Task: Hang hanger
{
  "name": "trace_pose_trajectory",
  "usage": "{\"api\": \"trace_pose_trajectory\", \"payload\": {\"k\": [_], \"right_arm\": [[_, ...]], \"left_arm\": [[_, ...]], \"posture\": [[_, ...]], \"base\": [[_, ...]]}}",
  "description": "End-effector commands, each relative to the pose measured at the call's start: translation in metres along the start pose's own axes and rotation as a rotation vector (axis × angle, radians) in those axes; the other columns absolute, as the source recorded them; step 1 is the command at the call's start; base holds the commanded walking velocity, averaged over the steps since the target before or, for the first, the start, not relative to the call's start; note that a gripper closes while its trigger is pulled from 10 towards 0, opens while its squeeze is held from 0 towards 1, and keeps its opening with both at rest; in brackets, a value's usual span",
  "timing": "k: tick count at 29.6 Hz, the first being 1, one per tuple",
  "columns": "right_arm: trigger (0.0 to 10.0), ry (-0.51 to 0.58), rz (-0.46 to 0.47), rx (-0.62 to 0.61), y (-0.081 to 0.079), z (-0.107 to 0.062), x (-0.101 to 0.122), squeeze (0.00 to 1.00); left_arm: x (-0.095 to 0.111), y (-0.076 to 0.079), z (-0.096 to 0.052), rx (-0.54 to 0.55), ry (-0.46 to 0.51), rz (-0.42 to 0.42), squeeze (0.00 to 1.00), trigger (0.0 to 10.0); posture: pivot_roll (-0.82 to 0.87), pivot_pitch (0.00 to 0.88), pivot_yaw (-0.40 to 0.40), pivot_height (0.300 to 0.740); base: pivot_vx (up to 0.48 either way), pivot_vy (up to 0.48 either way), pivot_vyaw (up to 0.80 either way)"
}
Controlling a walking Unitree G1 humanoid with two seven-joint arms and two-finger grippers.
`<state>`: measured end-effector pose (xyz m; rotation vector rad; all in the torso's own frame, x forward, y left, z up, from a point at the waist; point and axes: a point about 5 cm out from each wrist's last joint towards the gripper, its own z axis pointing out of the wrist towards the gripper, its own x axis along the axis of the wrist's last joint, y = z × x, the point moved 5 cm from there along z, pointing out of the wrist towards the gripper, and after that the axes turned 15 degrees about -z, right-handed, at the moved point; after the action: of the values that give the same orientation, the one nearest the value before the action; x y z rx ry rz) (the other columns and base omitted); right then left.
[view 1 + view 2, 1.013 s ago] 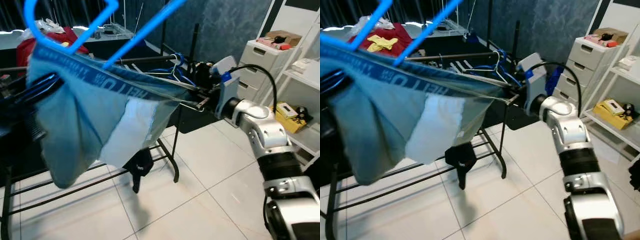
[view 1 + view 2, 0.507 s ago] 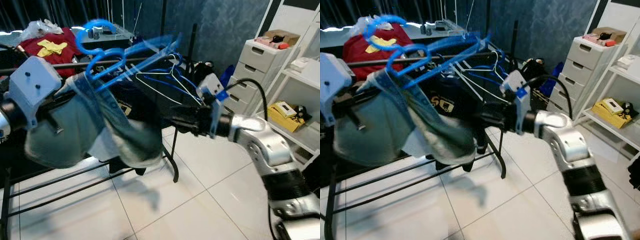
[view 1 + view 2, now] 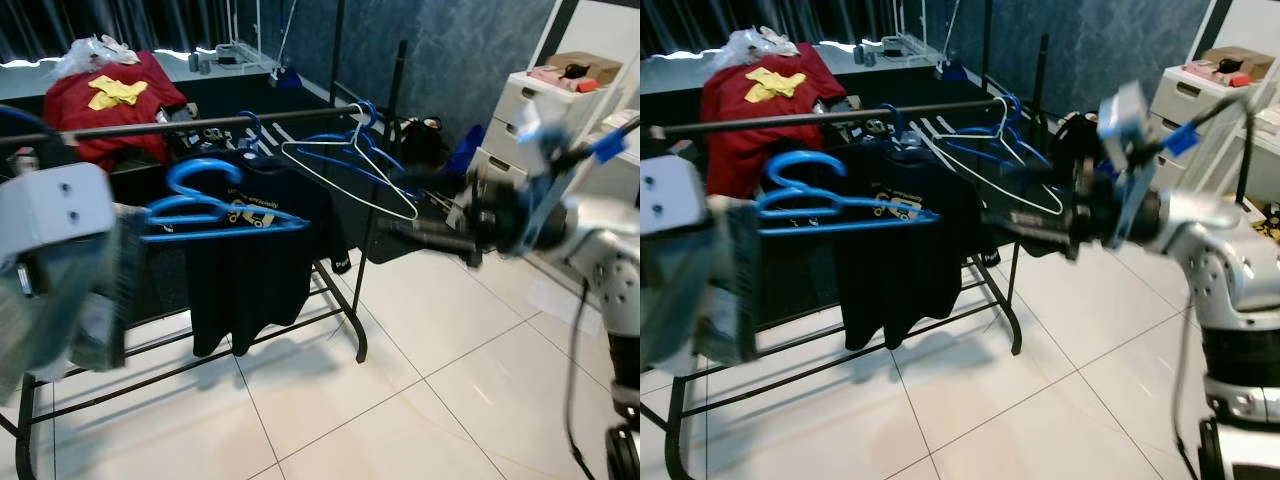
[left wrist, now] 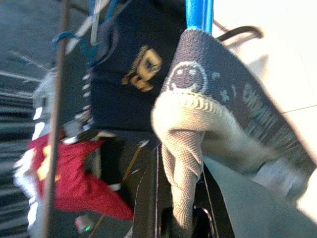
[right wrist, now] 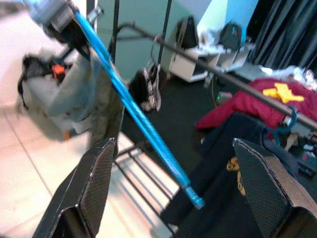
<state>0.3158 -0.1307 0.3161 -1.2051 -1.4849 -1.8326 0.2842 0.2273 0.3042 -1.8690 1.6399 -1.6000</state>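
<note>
A blue hanger (image 3: 215,215) floats level in front of the black clothes rail (image 3: 180,127), its hook below the rail and off it. My left gripper (image 3: 130,225) holds a blurred grey-blue garment (image 3: 60,320) by the waistband, with the hanger's left end tucked inside it. The garment's waistband (image 4: 218,114) and the hanger's bar (image 4: 199,14) fill the left wrist view. My right gripper (image 3: 390,230) points left toward the rack, open, with wide-apart fingers (image 5: 99,183) and the blue bar (image 5: 133,114) ahead of them, untouched.
A black T-shirt (image 3: 260,270) and empty white and blue hangers (image 3: 350,165) hang on the rail. The rack's upright post (image 3: 385,150) stands by my right gripper. White drawers (image 3: 520,100) are at the right. Red clothes (image 3: 100,100) lie behind. Tiled floor (image 3: 400,400) spreads below.
My left arm has drawn back to the left, and the hanger now sits level by the rail. My right gripper has come off the garment's edge and pulled back right. The camera shifted.
</note>
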Motion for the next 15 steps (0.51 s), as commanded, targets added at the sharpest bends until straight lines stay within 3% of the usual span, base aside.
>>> {"api": "trace_pose_trajectory", "payload": {"k": [1,2,3,4,15], "right_arm": [[10.0,-0.027,0.005,0.013,-0.003,0.002,-0.007,0.47],[10.0,-0.054,-0.009,0.044,-0.007,0.004,-0.012,0.47],[10.0,-0.082,-0.037,0.098,-0.010,0.006,-0.014,0.00],[10.0,-0.096,-0.072,0.174,-0.013,0.010,-0.011,0.00],[10.0,-0.085,-0.086,0.365,-0.035,0.022,-0.008,0.00]], "left_arm": [[0.003,0.002,-0.002,-0.034,-0.022,0.024,0.00,10.0],[0.007,0.006,-0.001,-0.067,-0.009,0.028,0.00,10.0],[0.009,0.014,0.002,-0.130,-0.006,0.030,0.00,10.0],[0.011,0.023,0.004,-0.198,-0.010,0.033,0.00,10.0],[0.021,0.034,0.013,-0.270,0.030,0.036,0.00,10.0]], "posture": [[-0.02,0.000,-0.033,0.740],[-0.02,0.000,-0.033,0.740],[-0.02,0.000,-0.028,0.740],[-0.02,0.000,-0.029,0.740],[-0.02,0.000,-0.031,0.740]], "base": [[0.000,0.000,0.00],[0.000,0.000,0.00],[0.000,0.000,0.00],[0.000,0.000,0.00],[0.000,0.000,0.00]]}}
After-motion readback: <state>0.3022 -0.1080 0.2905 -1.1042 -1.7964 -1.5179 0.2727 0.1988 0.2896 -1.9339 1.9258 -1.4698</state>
